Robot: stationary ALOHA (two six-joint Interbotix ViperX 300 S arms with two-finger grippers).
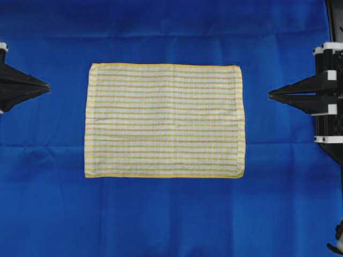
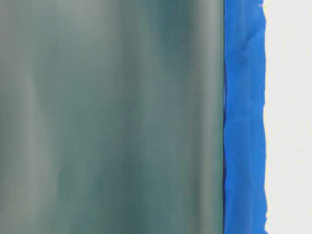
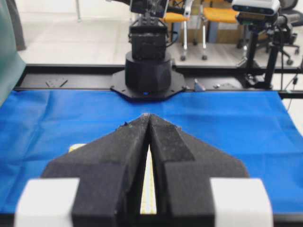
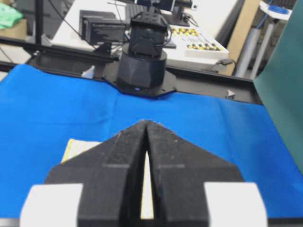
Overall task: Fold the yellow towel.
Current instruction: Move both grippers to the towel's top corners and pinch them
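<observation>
The yellow towel lies flat and spread out as a rectangle in the middle of the blue cloth, its yellow hem showing on all sides. My left gripper is shut with nothing in it, its tips well to the left of the towel's left edge. My right gripper is shut and empty too, a short way off the towel's right edge. In the left wrist view the left gripper hides most of the towel. In the right wrist view a towel corner peeks out beside the right gripper.
The blue cloth covers the whole table. The opposite arm's base stands at the far edge in the left wrist view, and the other base in the right wrist view. A green sheet fills the table-level view.
</observation>
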